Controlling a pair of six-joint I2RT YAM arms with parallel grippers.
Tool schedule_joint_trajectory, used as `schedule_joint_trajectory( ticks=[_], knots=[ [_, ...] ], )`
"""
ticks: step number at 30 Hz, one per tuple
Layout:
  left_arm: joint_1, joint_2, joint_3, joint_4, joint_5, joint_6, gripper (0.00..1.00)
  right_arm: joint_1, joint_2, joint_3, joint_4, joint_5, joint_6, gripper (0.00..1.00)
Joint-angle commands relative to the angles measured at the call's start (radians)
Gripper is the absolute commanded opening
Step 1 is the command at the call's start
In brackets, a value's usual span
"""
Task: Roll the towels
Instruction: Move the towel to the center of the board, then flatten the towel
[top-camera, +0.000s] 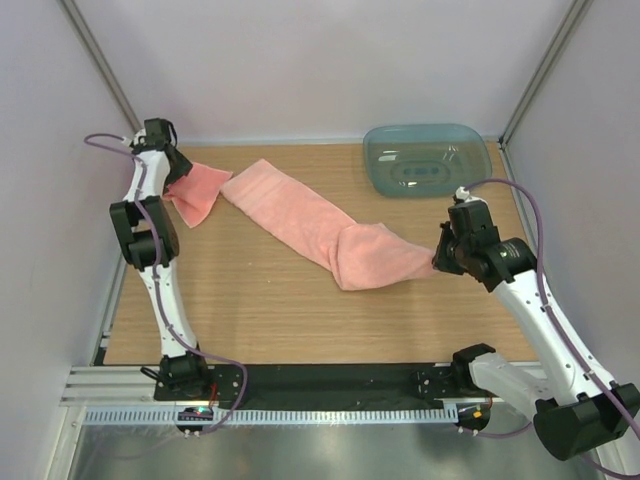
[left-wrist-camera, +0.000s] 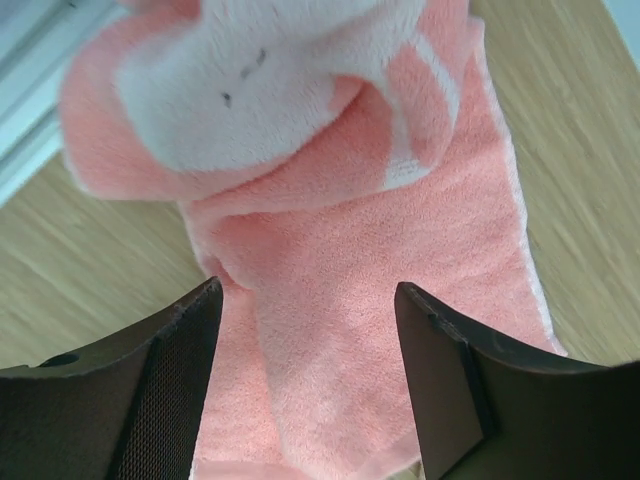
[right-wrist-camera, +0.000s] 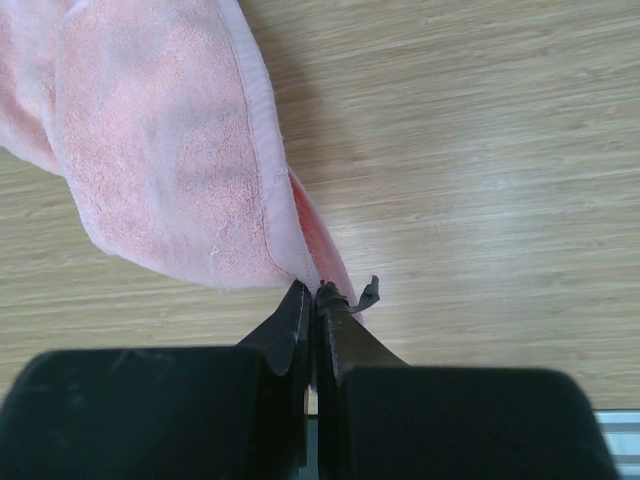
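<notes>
A long salmon-pink towel (top-camera: 300, 220) lies diagonally across the table, its right end folded back on itself. My right gripper (top-camera: 440, 262) is shut on that end's corner, which shows in the right wrist view (right-wrist-camera: 170, 170) pinched at the fingertips (right-wrist-camera: 318, 292). A second, smaller pink towel (top-camera: 197, 190) lies crumpled at the back left. My left gripper (top-camera: 168, 165) is open right over it, and the towel (left-wrist-camera: 340, 260) fills the gap between its spread fingers (left-wrist-camera: 170, 380).
A translucent blue-green tub (top-camera: 428, 158) stands at the back right. The enclosure walls and frame posts stand close on the left, right and back. A black rail (top-camera: 320, 380) runs along the table's near edge.
</notes>
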Motion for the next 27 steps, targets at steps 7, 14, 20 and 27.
schedule_joint_trajectory(
  ticks=[7,14,20,27],
  knots=[
    [-0.114,-0.183,0.053,0.008,0.001,0.072,0.66,-0.065,-0.013,0.097,-0.045,0.105,-0.047,0.01],
    [-0.255,-0.147,-0.017,0.089,0.383,0.135,0.65,-0.106,-0.004,0.138,-0.056,0.088,-0.059,0.01],
    [-0.298,-0.182,-0.234,0.122,0.384,0.121,0.62,-0.16,0.008,0.176,-0.064,0.062,-0.079,0.01],
    [-0.301,-0.185,-0.314,0.106,0.264,0.175,0.62,-0.168,0.031,0.175,-0.05,-0.028,-0.066,0.01]
  ],
)
